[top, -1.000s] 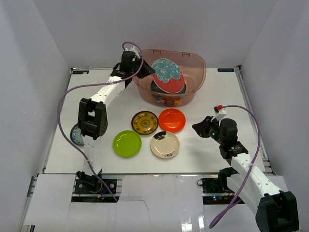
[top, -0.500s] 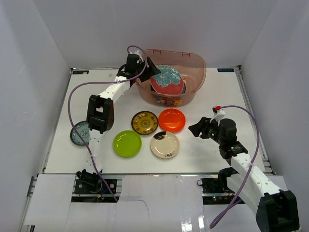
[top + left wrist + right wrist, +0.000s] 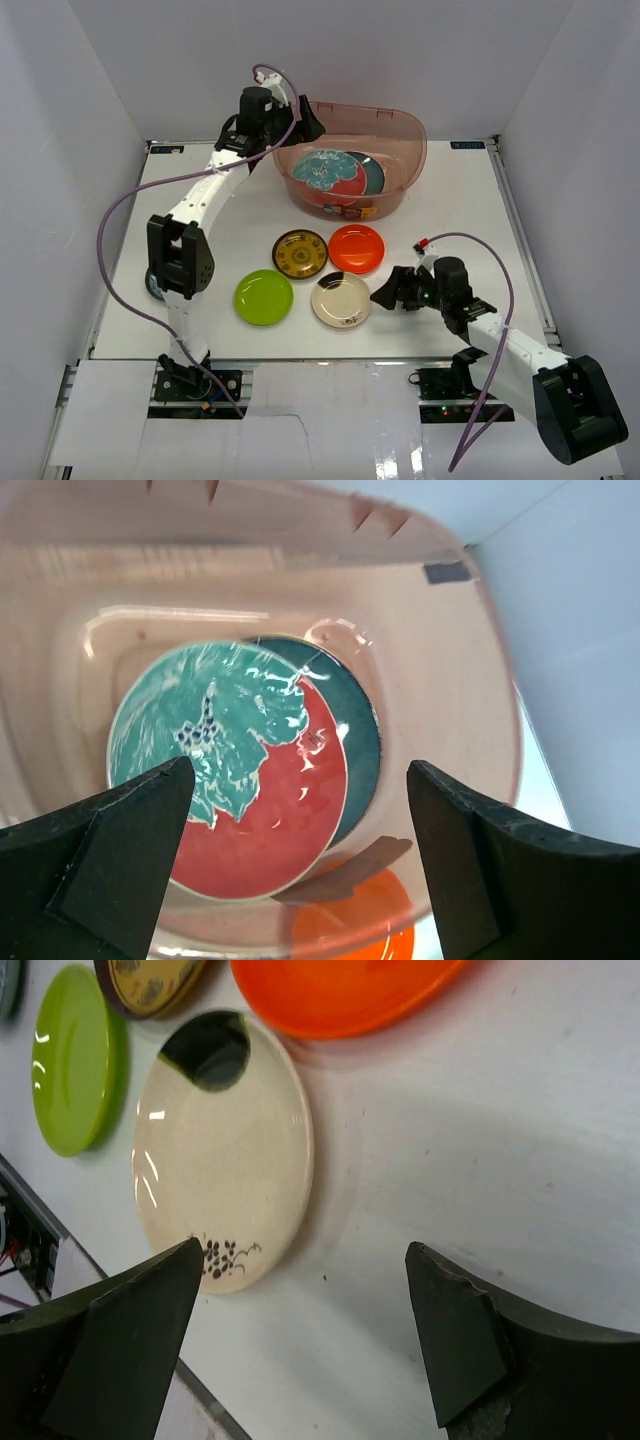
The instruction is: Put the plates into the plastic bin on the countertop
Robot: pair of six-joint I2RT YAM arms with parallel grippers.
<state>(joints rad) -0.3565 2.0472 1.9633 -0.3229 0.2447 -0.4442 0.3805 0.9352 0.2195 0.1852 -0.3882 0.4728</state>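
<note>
- Left hand point(image 3: 304, 127), seen from the top camera, hangs over the 10 o'clock rim of the plastic bin point(image 3: 412, 150). Its fingers are spread and hold nothing.
- The bin stands at the 12 o'clock end of the tabletop point(image 3: 450, 205). Inside it the red-teal floral plate point(image 3: 325, 172) overlaps the dark teal plate point(image 3: 371, 173), which shows at its 3 o'clock side.
- Four plates lie in a cluster at mid-tabletop, at 6 o'clock of the bin. They are the brown-gold plate point(image 3: 300, 254) at 11 o'clock, the orange plate point(image 3: 357, 248) at 1 o'clock, the lime green plate point(image 3: 264, 297) at 8 o'clock and the cream plate point(image 3: 340, 300) at 5 o'clock.
- The right hand point(image 3: 384, 296) sits low just beside the cream plate's 3 o'clock edge, spread wide and empty.
- From the left wrist, the left hand point(image 3: 300, 775) gapes wide over the bin point(image 3: 455, 670) with nothing between its fingers. Below lie the floral plate point(image 3: 225, 775) and, under its 2 o'clock edge, the dark teal plate point(image 3: 362, 748). The orange plate point(image 3: 350, 932) shows through the bin wall at 6 o'clock.
- From the right wrist, the right hand point(image 3: 305, 1252) is fully parted and grips nothing. The cream plate point(image 3: 220, 1150) lies on the tabletop point(image 3: 460, 1140) at 11 o'clock of the gap, and I cannot tell whether a finger touches it. The orange plate point(image 3: 340, 990) is at 12 o'clock, the brown-gold plate point(image 3: 150, 980) at 11 and the lime green plate point(image 3: 70, 1060) at 10.
</note>
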